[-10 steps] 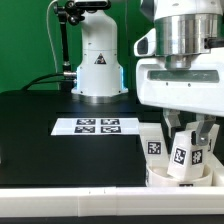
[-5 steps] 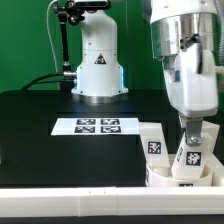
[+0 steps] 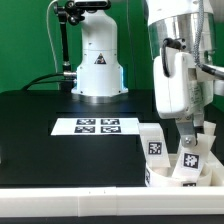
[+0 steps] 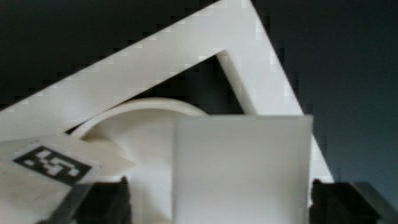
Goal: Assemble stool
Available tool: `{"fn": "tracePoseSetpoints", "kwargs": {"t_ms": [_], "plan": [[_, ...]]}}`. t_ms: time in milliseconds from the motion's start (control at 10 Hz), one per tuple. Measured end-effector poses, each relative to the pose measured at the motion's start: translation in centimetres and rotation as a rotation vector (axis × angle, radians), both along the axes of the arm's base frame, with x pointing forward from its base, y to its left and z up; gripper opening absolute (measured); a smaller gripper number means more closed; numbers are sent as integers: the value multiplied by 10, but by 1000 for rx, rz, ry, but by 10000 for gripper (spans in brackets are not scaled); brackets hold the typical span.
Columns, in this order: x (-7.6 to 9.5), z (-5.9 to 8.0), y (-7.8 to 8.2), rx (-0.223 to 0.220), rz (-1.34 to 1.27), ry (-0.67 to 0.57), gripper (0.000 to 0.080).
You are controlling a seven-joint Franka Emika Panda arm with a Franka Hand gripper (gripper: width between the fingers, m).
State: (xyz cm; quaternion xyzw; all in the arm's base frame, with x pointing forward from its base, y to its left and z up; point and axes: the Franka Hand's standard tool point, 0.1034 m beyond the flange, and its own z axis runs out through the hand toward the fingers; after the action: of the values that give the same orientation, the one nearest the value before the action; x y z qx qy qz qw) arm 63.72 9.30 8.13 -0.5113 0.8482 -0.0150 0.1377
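Exterior view, my gripper (image 3: 190, 143): low at the exterior view's right, opening around a tagged white leg (image 3: 188, 162).
Exterior view, seat disc (image 3: 160, 179): at the table's (image 3: 40, 120) near right corner, under the leg; another leg (image 3: 153, 141) stands just beside.
Exterior view, marker board (image 3: 95, 126): flat mid-table.
Wrist view, leg (image 4: 246, 160): between my fingers (image 4: 112, 203), above the seat disc (image 4: 151, 110).

The seat disc (image 3: 172, 178) is partly hidden by the white rail in the exterior view's lower right corner. The near gripper (image 3: 190, 141) fingertip shows in front of a tagged leg (image 3: 189, 158).
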Motion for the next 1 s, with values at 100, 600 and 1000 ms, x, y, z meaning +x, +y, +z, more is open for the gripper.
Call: {"fn": "tracePoseSetpoints", "kwargs": {"t_ms": [100, 600, 1000], "plan": [[0, 3, 1, -11, 92, 15, 536], [11, 17, 5, -77, 403, -35, 649], [12, 17, 5, -213, 898, -40, 649]]}}
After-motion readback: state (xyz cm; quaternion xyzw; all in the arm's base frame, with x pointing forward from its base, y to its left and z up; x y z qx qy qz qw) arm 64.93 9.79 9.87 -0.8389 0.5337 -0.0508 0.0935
